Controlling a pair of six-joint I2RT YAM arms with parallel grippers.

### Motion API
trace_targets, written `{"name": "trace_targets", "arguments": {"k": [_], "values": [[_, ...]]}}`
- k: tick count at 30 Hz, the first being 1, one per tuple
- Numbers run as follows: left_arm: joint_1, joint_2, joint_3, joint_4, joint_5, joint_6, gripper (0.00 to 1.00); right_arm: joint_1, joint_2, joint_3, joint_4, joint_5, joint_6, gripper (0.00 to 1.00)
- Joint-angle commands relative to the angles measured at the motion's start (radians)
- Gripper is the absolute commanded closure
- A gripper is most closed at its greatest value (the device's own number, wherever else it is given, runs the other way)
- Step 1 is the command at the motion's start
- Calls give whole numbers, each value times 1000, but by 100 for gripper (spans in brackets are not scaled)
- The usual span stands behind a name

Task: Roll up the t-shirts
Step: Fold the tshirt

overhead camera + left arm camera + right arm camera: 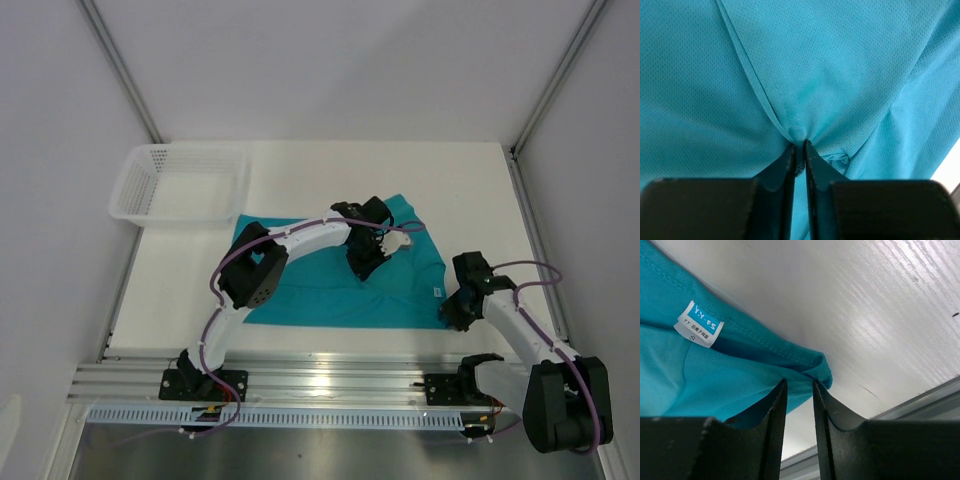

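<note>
The teal t-shirt (330, 295) lies spread on the white table. My left gripper (366, 266) reaches over its middle and is shut on a pinched fold of the cloth beside a seam. In the left wrist view the t-shirt (840, 60) fills the frame and the left gripper (800, 146) holds the pinch at its tips. My right gripper (451, 314) is at the shirt's near right corner. In the right wrist view the right gripper (800, 382) is part open around the folded corner of the t-shirt (715, 375), with a narrow gap between the jaws. A white label (699, 323) shows close by.
A white plastic mesh basket (125, 195) stands at the back left of the table. A metal rail (330, 380) runs along the near edge, also seen in the right wrist view (920, 405). Grey walls enclose the table on three sides.
</note>
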Motion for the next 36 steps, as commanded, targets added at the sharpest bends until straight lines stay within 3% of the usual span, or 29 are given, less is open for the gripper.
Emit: {"name": "trace_targets", "arguments": {"k": [1, 2, 5, 8, 15, 20, 24, 30, 31, 36], "values": [[6, -18, 3, 4, -28, 5, 81, -7, -29, 34, -48, 43, -5, 69], [5, -27, 11, -4, -29, 3, 70, -9, -36, 76, -67, 56, -17, 68], [6, -67, 27, -5, -60, 6, 57, -7, -75, 144, -128, 82, -49, 66], [11, -150, 38, -2, -113, 17, 50, -6, -102, 239, -177, 102, -95, 64], [11, -306, 27, -62, -155, 49, 43, -6, -87, 304, -107, 60, -169, 66], [91, -444, -61, -171, -88, 16, 50, -2, -72, 273, -44, -8, -191, 66], [254, -711, -505, -114, -169, 35, 48, -10, -64, 211, -30, 4, -197, 63], [485, -1027, -908, -79, -279, 182, 44, -15, -148, 69, 38, -40, -88, 56], [500, -1059, -1033, -61, -290, 216, 43, -15, -156, 59, 36, -39, -80, 56], [503, -1158, -1210, 65, -348, 373, 40, -13, -121, 14, 36, -68, -65, 56]]}}
